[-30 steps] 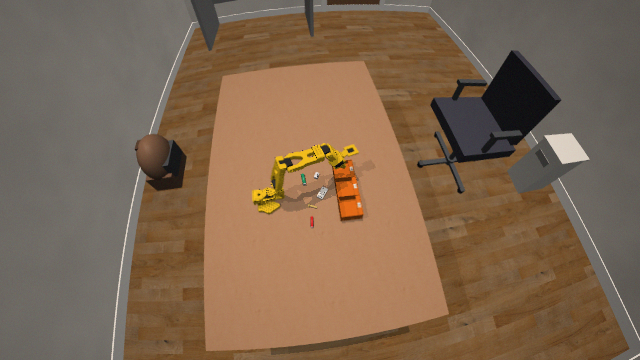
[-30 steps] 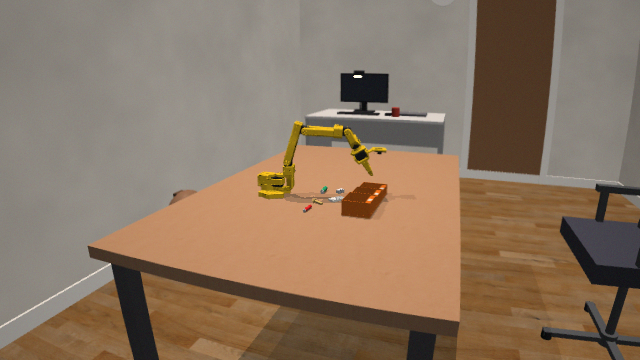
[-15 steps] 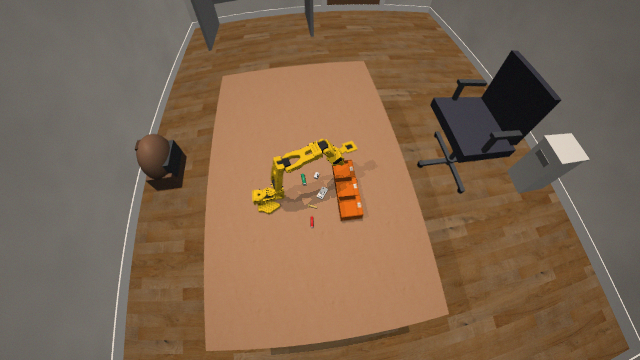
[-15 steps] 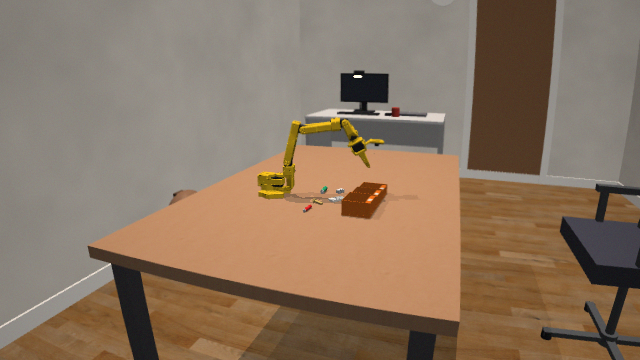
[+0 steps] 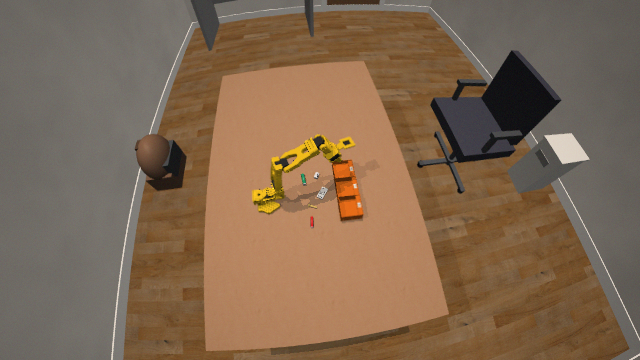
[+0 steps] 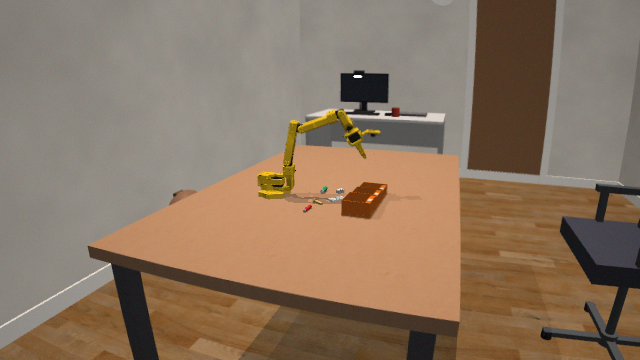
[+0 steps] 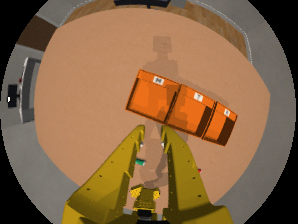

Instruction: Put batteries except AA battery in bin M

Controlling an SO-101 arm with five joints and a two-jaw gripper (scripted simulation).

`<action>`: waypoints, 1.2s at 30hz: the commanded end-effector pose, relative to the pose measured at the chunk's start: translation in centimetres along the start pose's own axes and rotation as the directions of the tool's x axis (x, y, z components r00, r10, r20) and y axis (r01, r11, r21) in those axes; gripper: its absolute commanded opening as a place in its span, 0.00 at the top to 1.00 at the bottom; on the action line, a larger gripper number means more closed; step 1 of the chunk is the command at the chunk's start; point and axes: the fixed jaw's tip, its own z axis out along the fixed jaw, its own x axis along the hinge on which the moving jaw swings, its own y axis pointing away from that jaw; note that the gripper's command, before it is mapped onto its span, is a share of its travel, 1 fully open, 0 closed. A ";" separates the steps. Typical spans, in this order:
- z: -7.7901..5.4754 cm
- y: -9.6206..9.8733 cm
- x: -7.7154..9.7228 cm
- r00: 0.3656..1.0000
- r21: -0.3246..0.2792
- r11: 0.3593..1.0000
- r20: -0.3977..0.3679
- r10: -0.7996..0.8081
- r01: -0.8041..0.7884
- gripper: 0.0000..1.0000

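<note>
Three orange bins (image 5: 348,189) (image 6: 365,200) (image 7: 180,110) stand in a row on the table, each with a white label I cannot read. My gripper (image 5: 338,159) (image 6: 363,154) (image 7: 154,135) is open with nothing visible between its jaws. It hangs high above the end bin farthest from the red item. A green cylinder (image 5: 303,179) (image 6: 324,189), a small white-grey item (image 5: 316,175) (image 6: 340,190), a flat grey block (image 5: 322,192) (image 6: 334,199), a small tan piece (image 5: 313,206) (image 6: 317,201) and a red cylinder (image 5: 312,221) (image 6: 307,208) lie on the table between the arm's base and the bins.
The arm's base (image 5: 265,197) stands on the table left of the items. An office chair (image 5: 492,125) stands off the table's right side. A desk with a monitor (image 6: 364,89) is behind the table. The table edges are far from the work area.
</note>
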 end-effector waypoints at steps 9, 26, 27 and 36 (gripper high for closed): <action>-1.3 -1.0 -0.4 0.997 0.021 0.998 0.048 -0.061 0.060 0.93; -0.6 -7.3 4.0 0.915 0.062 0.919 -0.139 -0.378 0.389 0.90; -0.6 -7.8 4.4 0.901 0.057 0.907 -0.156 -0.404 0.417 0.89; -0.7 -11.1 8.3 0.768 -0.028 0.800 -0.263 -0.584 0.599 0.87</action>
